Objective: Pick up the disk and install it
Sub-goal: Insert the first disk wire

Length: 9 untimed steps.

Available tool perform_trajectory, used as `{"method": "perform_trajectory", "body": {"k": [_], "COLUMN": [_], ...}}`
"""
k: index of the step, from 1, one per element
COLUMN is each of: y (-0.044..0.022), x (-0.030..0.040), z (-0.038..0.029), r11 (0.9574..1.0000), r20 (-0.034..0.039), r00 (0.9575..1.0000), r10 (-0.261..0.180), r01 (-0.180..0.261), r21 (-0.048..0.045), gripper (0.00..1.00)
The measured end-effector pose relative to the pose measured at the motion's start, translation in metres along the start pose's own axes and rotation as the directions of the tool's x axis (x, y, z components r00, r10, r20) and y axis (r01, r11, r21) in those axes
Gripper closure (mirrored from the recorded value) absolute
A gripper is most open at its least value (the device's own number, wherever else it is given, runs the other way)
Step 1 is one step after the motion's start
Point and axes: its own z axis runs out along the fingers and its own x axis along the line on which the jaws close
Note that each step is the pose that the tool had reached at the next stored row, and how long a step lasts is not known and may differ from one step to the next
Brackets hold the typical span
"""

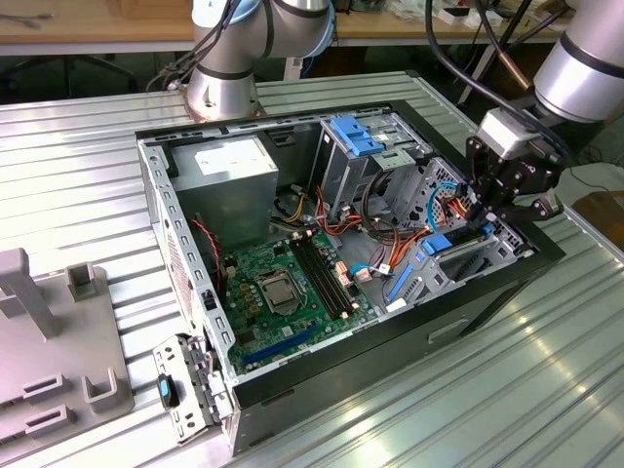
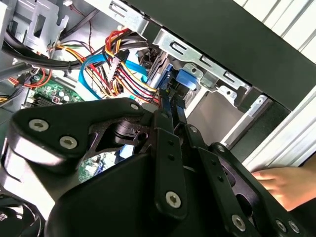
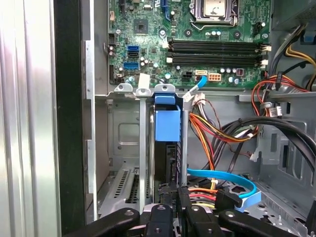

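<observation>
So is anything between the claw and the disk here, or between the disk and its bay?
Nothing visible. In the first wrist view the disk, in its blue carrier, already stands on edge in the metal drive bay, and the claw is at its near end. The coloured cables and the blue data cable run beside it.

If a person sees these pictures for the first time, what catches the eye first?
First, the open computer case on the ribbed metal table, with its green motherboard exposed. Then the gripper at the exterior view's right, over the drive bay, where the disk stands on edge in its blue carrier.
</observation>
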Motion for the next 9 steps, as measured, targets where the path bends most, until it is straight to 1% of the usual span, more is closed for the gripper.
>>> {"method": "perform_trajectory", "body": {"k": [1, 2, 5, 9], "y": [0.0008, 0.0017, 0.0052, 0.0068], "x": [0.0004, 0.0004, 0.0009, 0.0009], "z": [0.0003, 0.0005, 0.0010, 0.0010], "r11": [1.0000, 1.0000, 0.9998, 0.9997], "r20": [0.0052, 0.0073, 0.0097, 0.0099], "r00": [1.0000, 1.0000, 0.9999, 0.9999], "r10": [-0.003, -0.003, -0.004, -0.004], "r01": [0.003, 0.003, 0.004, 0.004], "r21": [0.0040, 0.0076, 0.0210, 0.0225], "gripper": [0.83, 0.83, 0.83, 0.83]}}
